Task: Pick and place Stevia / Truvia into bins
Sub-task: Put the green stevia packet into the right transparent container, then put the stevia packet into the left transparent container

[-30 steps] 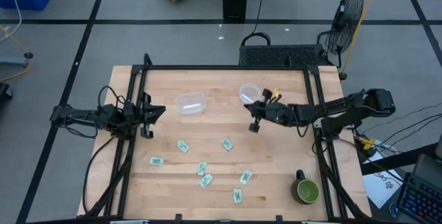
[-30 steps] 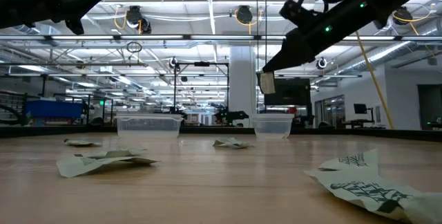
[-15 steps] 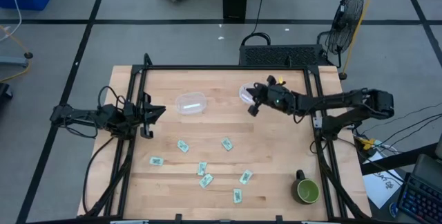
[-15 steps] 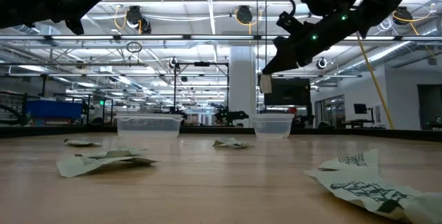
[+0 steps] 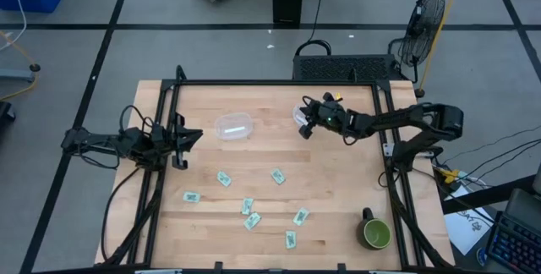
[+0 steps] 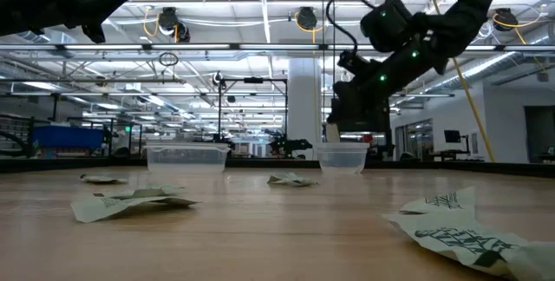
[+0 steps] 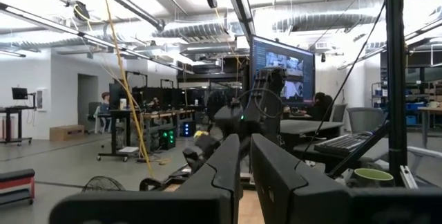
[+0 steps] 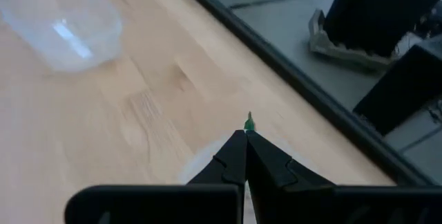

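Observation:
My right gripper (image 5: 306, 128) hovers at the near edge of the round clear cup (image 5: 303, 113), shut on a pale green sachet (image 6: 332, 132) that hangs just above the cup (image 6: 342, 158). The oval clear tub (image 5: 234, 126) stands to the cup's left. Several more sachets lie flat on the near half of the table, among them one (image 5: 224, 178) and another (image 5: 277, 176). My left gripper (image 5: 191, 136) waits at the table's left edge, raised, its fingers (image 7: 228, 162) closed together on nothing. My right gripper pinches the sachet between its two fingertips; the right wrist view shows only a green sliver (image 8: 249, 121) past them. The fingers slant down from the table's right. The sachet (image 6: 332, 130) hangs below them, lifted clear, over the cup's rim.
A dark green mug (image 5: 375, 234) stands at the near right corner. Black frame rails (image 5: 270, 83) run along the table's far, left and right sides. The oval tub (image 8: 62, 23) lies ahead of the right gripper, with bare wood between.
My right gripper has carried the sachet from the middle of the table toward the far edge and slightly left, then down, so that it now hangs just above the round cup. It has stayed shut on the sachet.

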### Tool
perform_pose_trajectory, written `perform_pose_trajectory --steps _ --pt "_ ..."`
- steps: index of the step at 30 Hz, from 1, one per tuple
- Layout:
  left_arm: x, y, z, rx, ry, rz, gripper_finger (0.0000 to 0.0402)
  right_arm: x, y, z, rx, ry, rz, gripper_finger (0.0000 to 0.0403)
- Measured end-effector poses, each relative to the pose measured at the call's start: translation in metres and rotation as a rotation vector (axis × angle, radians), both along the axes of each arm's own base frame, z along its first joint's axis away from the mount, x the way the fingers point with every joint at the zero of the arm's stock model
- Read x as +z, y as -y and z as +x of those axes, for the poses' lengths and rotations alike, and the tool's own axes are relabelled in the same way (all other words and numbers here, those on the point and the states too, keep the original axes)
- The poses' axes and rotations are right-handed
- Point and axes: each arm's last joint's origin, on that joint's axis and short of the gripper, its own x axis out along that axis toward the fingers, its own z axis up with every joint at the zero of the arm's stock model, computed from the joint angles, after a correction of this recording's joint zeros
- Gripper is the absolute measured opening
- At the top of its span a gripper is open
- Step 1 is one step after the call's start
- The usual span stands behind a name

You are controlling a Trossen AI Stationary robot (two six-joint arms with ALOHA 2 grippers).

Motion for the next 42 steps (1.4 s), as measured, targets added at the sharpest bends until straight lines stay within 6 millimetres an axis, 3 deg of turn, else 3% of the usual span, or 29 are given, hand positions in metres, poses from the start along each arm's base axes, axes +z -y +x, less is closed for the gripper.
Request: perform_pose_trajectory --steps 6,16,28,34,42 --pt "0.0 0.0 0.0 0.004 -0.001 0.0 0.0042 -0.012 0.009 -0.002 -0.052 -0.02 0.044 0.0" --pt "0.0 -0.001 0.0 0.018 -0.002 -0.008 0.0042 -0.013 0.009 -0.002 -0.05 -0.023 0.042 0.0005" --pt "0.0 -0.001 0.0 0.016 -0.001 -0.015 0.0042 -0.013 0.008 -0.001 -0.038 -0.03 0.035 0.0081" --pt "0.001 0.0 0.0 -0.039 0.017 -0.057 0.0042 -0.009 -0.004 0.007 0.08 -0.013 0.009 0.0106" --pt "0.004 0.004 -0.001 -0.199 0.054 -0.066 0.0042 -0.002 -0.042 0.022 0.268 0.03 -0.067 0.0106"
